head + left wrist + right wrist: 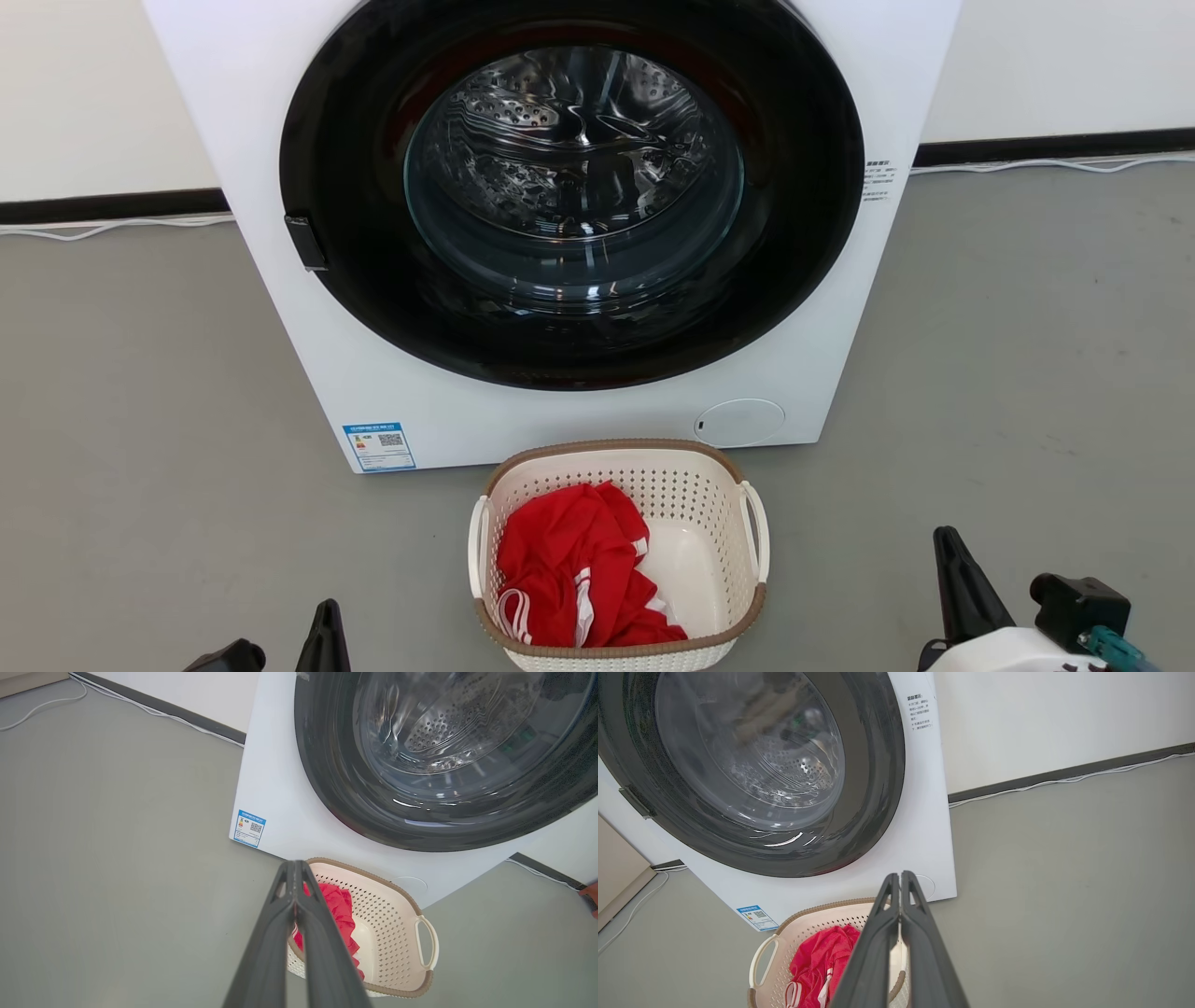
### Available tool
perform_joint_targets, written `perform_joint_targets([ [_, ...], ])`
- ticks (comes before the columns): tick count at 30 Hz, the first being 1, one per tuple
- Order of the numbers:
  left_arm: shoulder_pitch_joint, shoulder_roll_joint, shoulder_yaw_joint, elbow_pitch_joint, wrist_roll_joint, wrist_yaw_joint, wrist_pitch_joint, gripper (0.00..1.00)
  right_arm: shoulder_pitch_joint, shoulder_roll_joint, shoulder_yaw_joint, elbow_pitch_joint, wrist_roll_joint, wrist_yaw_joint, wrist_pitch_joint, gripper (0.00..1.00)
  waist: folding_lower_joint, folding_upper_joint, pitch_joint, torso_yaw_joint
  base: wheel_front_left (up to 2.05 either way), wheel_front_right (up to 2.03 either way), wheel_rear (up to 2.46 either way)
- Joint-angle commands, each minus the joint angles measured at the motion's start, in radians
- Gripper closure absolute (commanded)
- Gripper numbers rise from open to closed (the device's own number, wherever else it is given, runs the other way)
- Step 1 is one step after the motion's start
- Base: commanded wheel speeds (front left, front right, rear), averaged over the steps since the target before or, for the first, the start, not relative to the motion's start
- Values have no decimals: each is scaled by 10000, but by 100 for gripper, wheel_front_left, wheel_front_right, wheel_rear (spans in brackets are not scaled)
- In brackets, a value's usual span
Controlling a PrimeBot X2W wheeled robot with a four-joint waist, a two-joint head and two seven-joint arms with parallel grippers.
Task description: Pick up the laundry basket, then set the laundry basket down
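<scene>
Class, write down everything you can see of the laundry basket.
The laundry basket is cream-white, plastic-looking, rounded-rectangular, its walls perforated with small holes, with a brown woven-look rim and a white loop handle on each side. It stands upright on the grey floor, close in front of the washing machine, holding a crumpled red garment with white stripes. Nothing grips it.

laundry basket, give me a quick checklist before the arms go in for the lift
1. Laundry basket upright on the floor: ok.
2. Left handle and right handle free of cloth: ok.
3. Red garment all inside the rim: ok.
4. Left gripper open for a handle: not ok, shut and empty.
5. Right gripper open for a handle: not ok, shut and empty.
6. Basket clear of the washing machine front: cannot tell.
</scene>
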Motion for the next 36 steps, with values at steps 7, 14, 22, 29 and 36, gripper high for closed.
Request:
perform_joint_targets([
  [7,-497,61,176,-347,-874,-268,213,100,-345,-58,-3,-401,1075,13,233,100,-2,-1,15,35,0,0,0],
  [14,-583,71,256,-406,-1594,-404,417,100,-378,-62,-19,-509,1962,17,433,100,-2,-1,29,69,0,0,0],
  [22,-671,82,338,-464,-2317,-542,622,100,-414,-65,-38,-614,2853,21,635,100,-2,-1,44,103,0,0,0],
  [29,-760,92,421,-522,-3040,-679,827,100,-450,-69,-58,-718,3743,25,839,100,-2,-1,58,137,0,0,0],
  [36,-848,102,503,-580,-3764,-816,1033,100,-486,-72,-77,-822,4633,29,1042,100,-2,-1,72,170,0,0,0],
])
